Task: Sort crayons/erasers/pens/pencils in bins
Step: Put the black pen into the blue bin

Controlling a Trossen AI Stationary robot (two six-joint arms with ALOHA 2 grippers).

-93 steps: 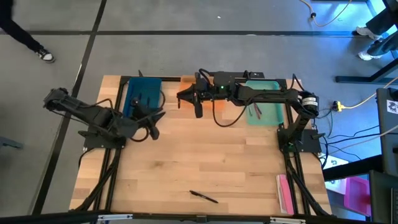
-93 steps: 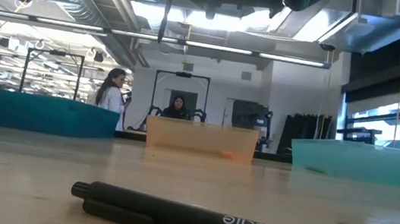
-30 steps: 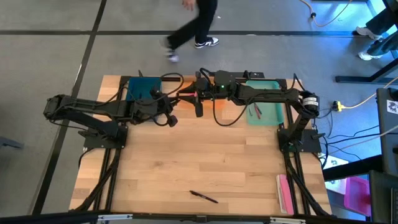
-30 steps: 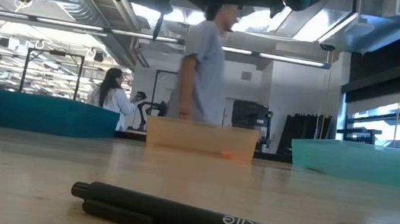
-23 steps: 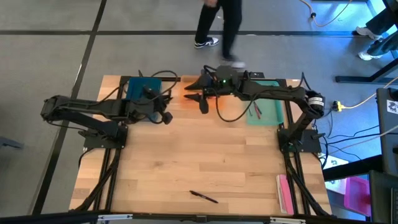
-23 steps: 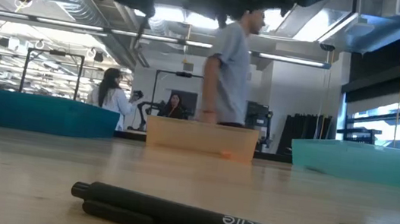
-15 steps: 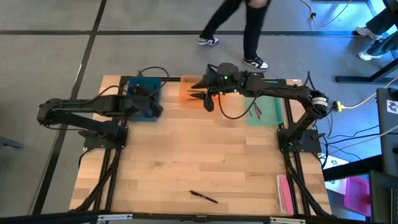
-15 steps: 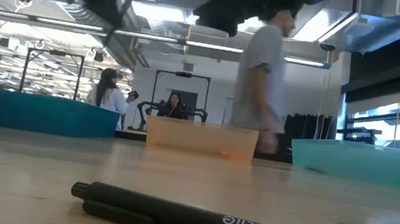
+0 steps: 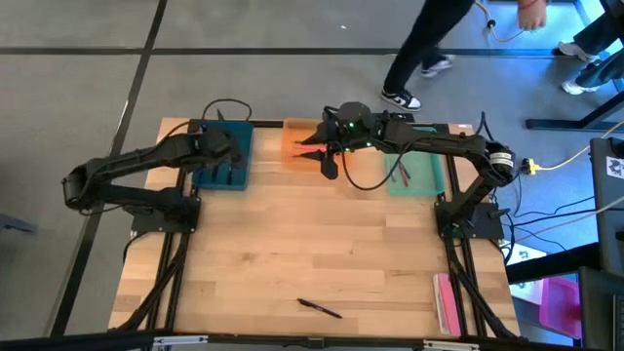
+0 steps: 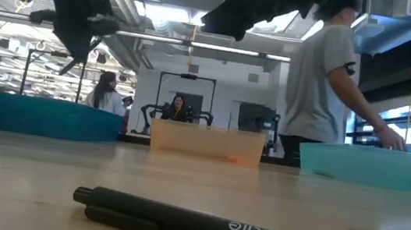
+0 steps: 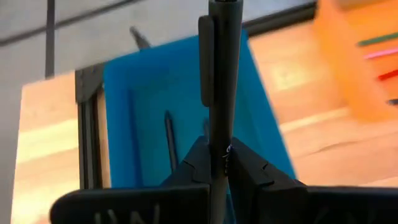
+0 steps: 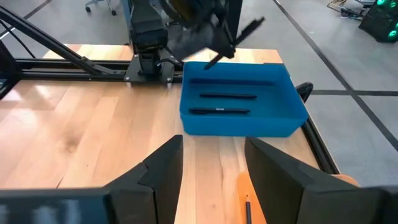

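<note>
Pens first: one black pen [image 11: 222,81] is pinched in the left gripper [image 11: 219,163], jaws narrowed tight on it, hanging over the teal-blue bin [image 9: 224,156] at the far left of the table [image 9: 312,253]. Its lower end is hidden behind the fingers, so can't say how long it is. Two more dark pens [image 12: 227,102] lie inside that bin. The right gripper [image 9: 314,148] hovers over the orange bin [image 9: 297,146] with jaws partly open, holding nothing; most of that bin is covered by the arm, though a red stick [image 9: 310,151] peeks out. The mint green bin [image 9: 424,171] is partly blocked too, contents hard to make out. Another pen [image 9: 319,308] lies alone near the front edge. A person [image 10: 326,83] stands beyond the table.
</note>
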